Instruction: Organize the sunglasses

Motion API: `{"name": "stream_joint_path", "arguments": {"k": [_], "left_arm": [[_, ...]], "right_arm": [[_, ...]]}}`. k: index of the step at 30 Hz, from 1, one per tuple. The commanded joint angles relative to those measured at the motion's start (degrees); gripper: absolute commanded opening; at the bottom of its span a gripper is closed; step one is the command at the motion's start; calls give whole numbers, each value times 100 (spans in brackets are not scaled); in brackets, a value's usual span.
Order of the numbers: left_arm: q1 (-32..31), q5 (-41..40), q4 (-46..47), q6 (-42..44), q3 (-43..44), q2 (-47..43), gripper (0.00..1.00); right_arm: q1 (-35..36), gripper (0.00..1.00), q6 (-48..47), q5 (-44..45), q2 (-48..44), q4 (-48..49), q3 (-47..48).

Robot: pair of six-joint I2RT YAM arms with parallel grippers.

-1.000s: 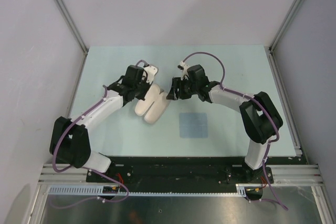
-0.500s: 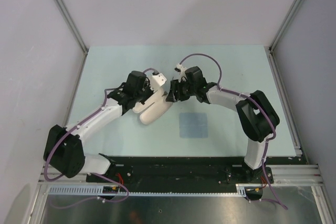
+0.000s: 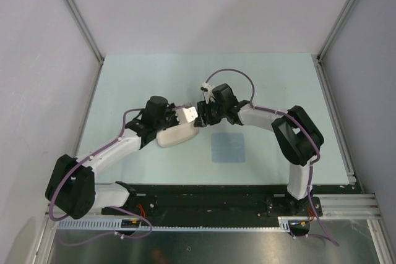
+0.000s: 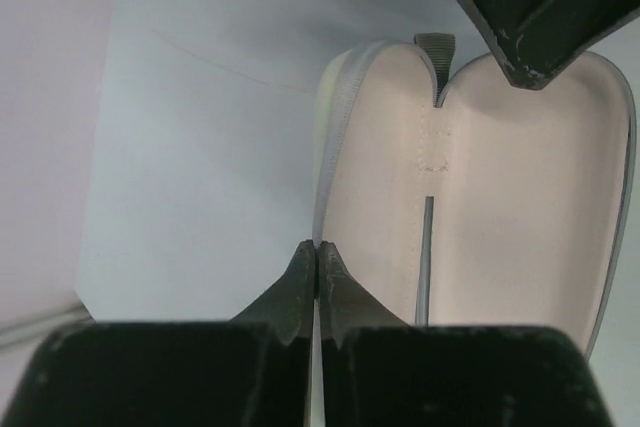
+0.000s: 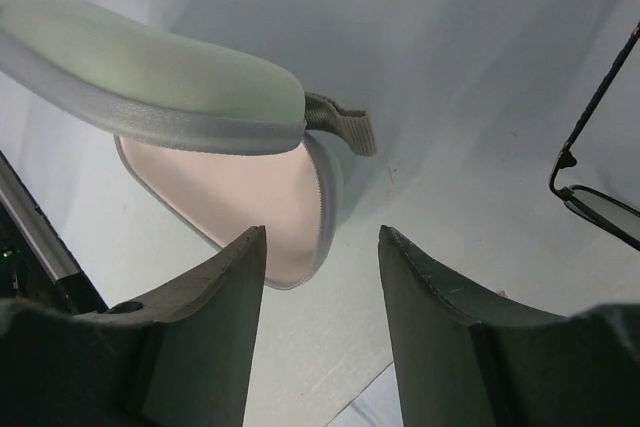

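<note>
The beige case (image 3: 174, 136) lies mid-table, its lid raised a little over the pink-lined lower shell (image 5: 255, 202). My left gripper (image 4: 317, 247) is shut on the thin zip rim of the case (image 4: 500, 197); in the top view the left gripper (image 3: 185, 120) sits at the case's upper left. My right gripper (image 5: 322, 237) stands open just past the case's right end, nothing between its fingers; from above the right gripper (image 3: 202, 113) is close to the left one. The sunglasses (image 5: 598, 192) show only as a thin dark frame at the right edge of the right wrist view.
A square light-blue cloth (image 3: 228, 147) lies flat on the table, right of the case and in front of the right arm. Grey walls and metal rails close in the pale table (image 3: 284, 85) on three sides.
The left arm has twisted its wrist, turning the case and folding its halves closer together. The right gripper has moved lower and its jaws have narrowed a little.
</note>
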Motion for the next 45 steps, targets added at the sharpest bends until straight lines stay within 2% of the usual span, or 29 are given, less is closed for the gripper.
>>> {"name": "stream_joint_path", "arguments": {"k": [1, 3, 4, 9, 13, 16, 23, 29, 34, 36, 38, 39, 40, 45], "left_arm": [[-8, 300, 529, 519, 133, 168, 1], [1, 370, 521, 528, 256, 256, 3], [27, 510, 512, 371, 300, 318, 11], [53, 687, 512, 247, 450, 406, 21], [62, 661, 512, 264, 415, 441, 35], [62, 635, 521, 247, 415, 380, 40], [106, 626, 521, -227, 459, 11, 42], [97, 90, 529, -1544, 494, -507, 52], [106, -970, 503, -3284, 590, -718, 58], [97, -1149, 503, -3881, 573, -885, 60], [106, -1272, 512, -4147, 477, -1034, 69], [97, -1351, 538, -4400, 450, -1174, 89], [106, -1474, 547, -4533, 424, -1211, 98], [132, -1229, 538, -5016, 336, -1352, 100]], "right_arm": [[37, 53, -7, 137, 107, 31, 117], [45, 53, 72, 93, 151, 40, 117], [37, 53, 107, 66, 177, 48, 108], [54, 53, 257, 5, 274, 39, 108], [19, 53, 336, -13, 423, 57, 108], [1, 53, 345, -22, 485, 75, 108], [-16, 52, 328, 119, 327, 40, 117], [-25, 59, 389, 233, 55, 153, 117], [-86, 64, 468, 224, -60, 163, 135], [-113, 64, 477, 233, -104, 154, 152], [-122, 65, 477, 233, -130, 163, 213], [-139, 65, 494, 198, -130, 163, 231], [-139, 65, 486, 181, -139, 163, 257], [-130, 65, 503, 154, -174, 154, 389]]}}
